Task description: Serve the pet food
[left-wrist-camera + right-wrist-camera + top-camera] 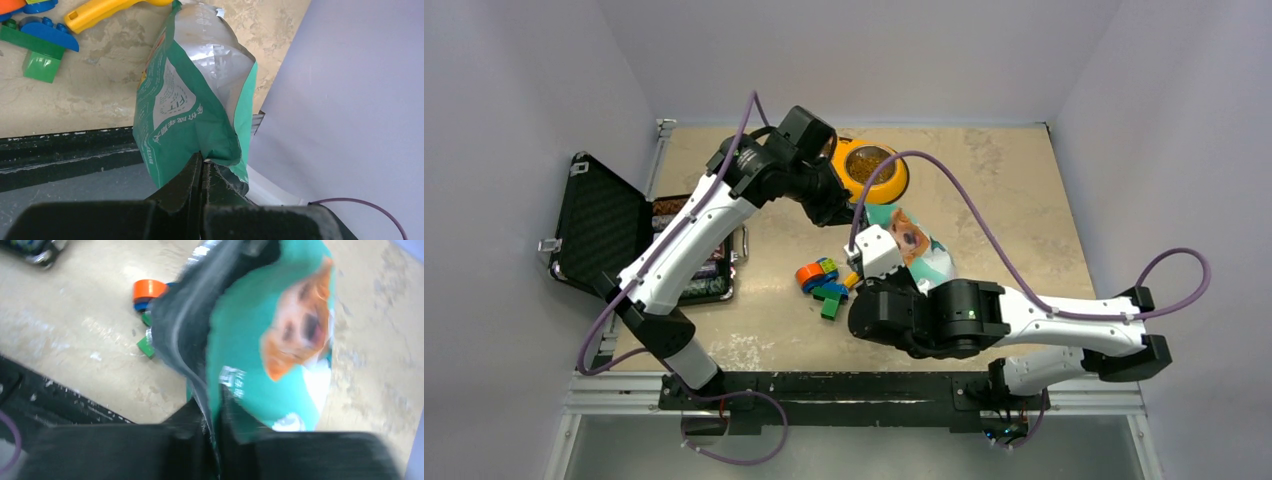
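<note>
Left wrist: bag between gripper jaws

A robot lab cell: plain pale walls box in a mottled beige table.

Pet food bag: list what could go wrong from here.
1. The left fingers pinch only a thin seam at a corner of the bag; it could slip free and drop.
2. The right fingers seem clamped on another edge, though that view is blurred; arms pulling apart might tear the bag.
3. The toy blocks lie beside the bag, nearer than the bowl of kibble; a spill could land among them.
</note>
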You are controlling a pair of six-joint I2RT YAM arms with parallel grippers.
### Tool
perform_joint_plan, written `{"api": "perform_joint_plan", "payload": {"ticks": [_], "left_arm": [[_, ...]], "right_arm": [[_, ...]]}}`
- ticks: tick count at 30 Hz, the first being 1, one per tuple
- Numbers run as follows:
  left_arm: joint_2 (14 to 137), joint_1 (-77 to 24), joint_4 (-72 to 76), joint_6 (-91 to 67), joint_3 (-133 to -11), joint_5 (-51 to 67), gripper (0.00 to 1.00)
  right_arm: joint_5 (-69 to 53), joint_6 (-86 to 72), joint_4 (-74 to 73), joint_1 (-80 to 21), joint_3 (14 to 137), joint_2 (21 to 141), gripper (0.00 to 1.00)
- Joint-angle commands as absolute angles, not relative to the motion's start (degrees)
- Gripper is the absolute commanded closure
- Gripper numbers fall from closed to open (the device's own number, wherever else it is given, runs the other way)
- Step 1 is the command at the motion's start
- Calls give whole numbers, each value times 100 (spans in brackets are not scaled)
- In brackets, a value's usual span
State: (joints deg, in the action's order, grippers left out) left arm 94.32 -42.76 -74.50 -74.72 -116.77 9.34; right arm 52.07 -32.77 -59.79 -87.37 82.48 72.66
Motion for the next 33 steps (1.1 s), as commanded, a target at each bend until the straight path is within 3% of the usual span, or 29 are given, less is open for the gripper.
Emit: {"api": "perform_joint_plan", "payload": {"ticks": [1, 4, 5, 9, 11, 17, 24, 29, 33], "left_arm": [[8788, -4109, -6896, -7388, -11660, 1035, 100], [8576, -3975, -6682, -6799, -11474, 653, 98], [8510, -3924, -6646, -6620, -11402, 542, 85], [8268, -3885, -6442, -6183, -11080, 707, 13], [8210, -3885, -6333, -6299, -10881, 1140, 2], [8151, -3936, -5203, -7735, -10130, 2377, 1], [8671, -4238, -4656, -8905, -10538, 2266, 2], [8678, -4455, -5013, -9070, -10523, 1872, 29], [8696, -4536, -5377, -8907, -10610, 1644, 38]], "right_arm": [[6307, -4977, -7612, -8754, 8866, 7455, 100], [6032, -4933, -7684, -8746, 8687, 7197, 100], [5826, -4640, -7515, -8746, 8525, 7017, 100], [4566, -3282, -6046, -8674, 7610, 5691, 100], [3960, -3129, -5639, -8497, 7291, 5145, 100], [3283, -2806, -5729, -8195, 7201, 4615, 100], [3278, -2647, -5976, -8167, 7226, 4455, 100], [3410, -2417, -5881, -8133, 7231, 4397, 100], [3532, -2246, -5897, -8121, 7285, 4530, 100]]}}
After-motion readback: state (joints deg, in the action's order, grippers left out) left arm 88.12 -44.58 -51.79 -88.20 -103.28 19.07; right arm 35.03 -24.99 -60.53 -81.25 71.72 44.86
